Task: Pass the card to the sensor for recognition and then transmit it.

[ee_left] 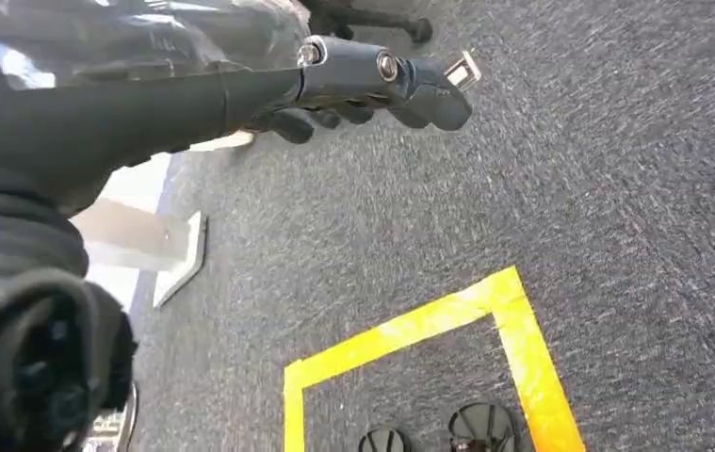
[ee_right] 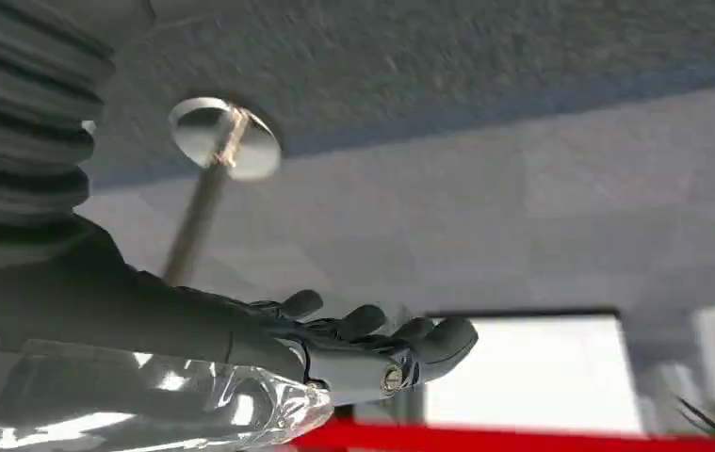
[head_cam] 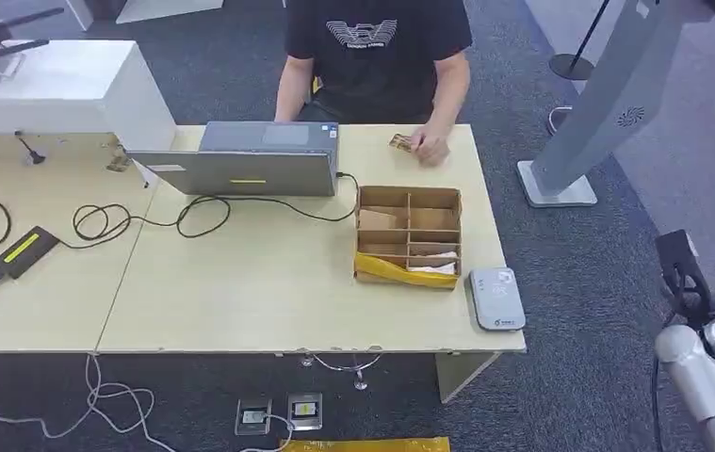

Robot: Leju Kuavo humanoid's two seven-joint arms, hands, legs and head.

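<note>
Cardboard divider box (head_cam: 409,234) beside rounded grey sensor (head_cam: 496,298) on pale wooden desk (head_cam: 240,282); both hands (ee_left: 372,89) (ee_right: 372,344) empty, fingers loosely apart.

The head view looks steeply down from high over the pale wooden desk (head_cam: 240,282); each wrist view sits close behind its dark hand (ee_left: 372,89) (ee_right: 372,344), sharing the grey speckled carpet (ee_left: 523,188)

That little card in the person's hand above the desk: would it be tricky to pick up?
Probably. The card is held in the person's fingers just above the desk, so other fingers would have to draw it out of that grip. It looks thin and light. Its stiffness cannot be judged.
</note>
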